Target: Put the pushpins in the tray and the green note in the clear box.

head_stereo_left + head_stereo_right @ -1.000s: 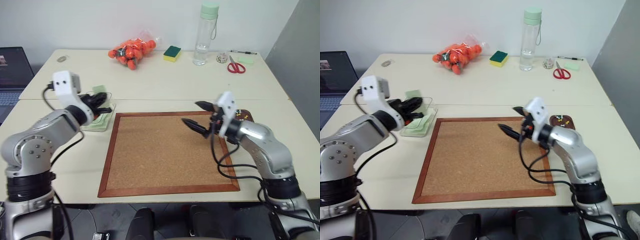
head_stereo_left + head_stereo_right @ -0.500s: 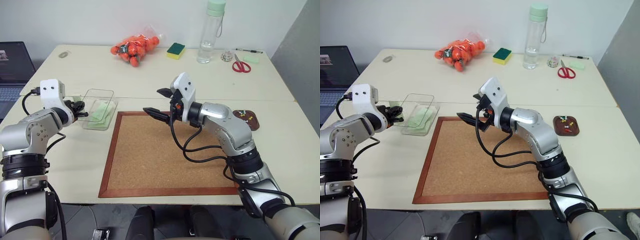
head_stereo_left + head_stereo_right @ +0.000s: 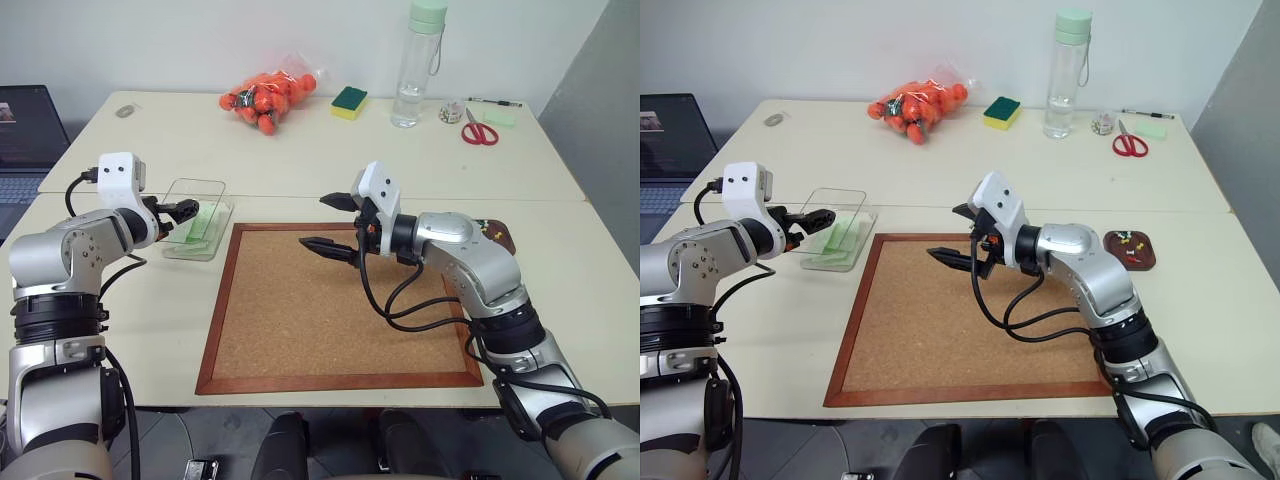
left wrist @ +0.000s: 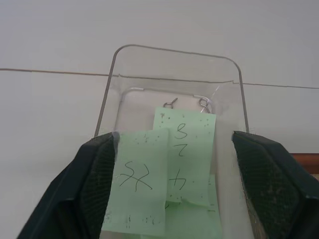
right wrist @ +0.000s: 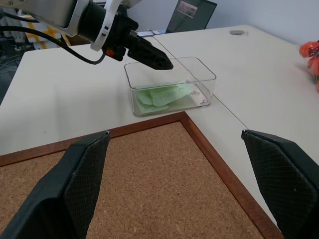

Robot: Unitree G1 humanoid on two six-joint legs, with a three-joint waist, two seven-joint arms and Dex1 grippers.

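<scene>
Several green notes (image 4: pixel 187 144) lie flat inside the clear box (image 3: pixel 196 216), long axis along its length; left gripper (image 3: pixel 181 214) spread wide, empty, at its near rim; right gripper (image 3: pixel 336 222) gaping over the cork board (image 3: pixel 330 320); pushpins (image 3: pixel 1125 240) in tray (image 3: pixel 1130 252).

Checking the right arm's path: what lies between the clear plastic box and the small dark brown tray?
The wood-framed cork board, with the open right gripper over it, lies between clear box and tray in the eye views.

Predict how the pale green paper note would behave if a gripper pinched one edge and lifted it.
The pale green paper note looks thin, so it would probably droop. It seems very light and may flutter or slip free. It overlaps other green slips in the clear plastic box, so one might drag along.
</scene>
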